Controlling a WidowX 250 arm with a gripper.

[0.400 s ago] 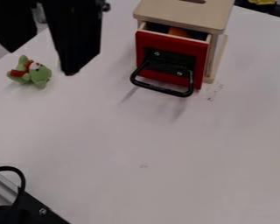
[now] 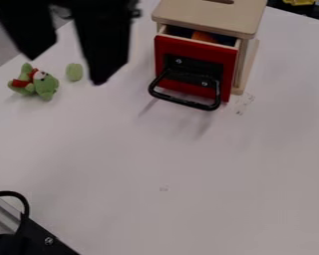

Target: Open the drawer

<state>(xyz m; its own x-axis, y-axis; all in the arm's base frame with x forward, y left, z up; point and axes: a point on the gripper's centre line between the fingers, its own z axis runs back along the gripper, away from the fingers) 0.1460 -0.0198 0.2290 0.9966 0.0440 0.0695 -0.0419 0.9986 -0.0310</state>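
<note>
Black gripper [image 2: 65, 69]; two thick, plain black fingers [image 2: 105, 45], long edges straight, narrowing to blunt, slanted tips; small dark bump [image 2: 135, 13] high on one side.

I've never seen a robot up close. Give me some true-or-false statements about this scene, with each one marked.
1. The red drawer with the black handle is partly open. True.
2. The gripper is holding that handle. False: it hangs away from it, at the picture's upper left, fingers apart.
3. There is nothing in the drawer. False: something orange shows inside.
4. A green toy with some red on it lies on the table. True.
</note>
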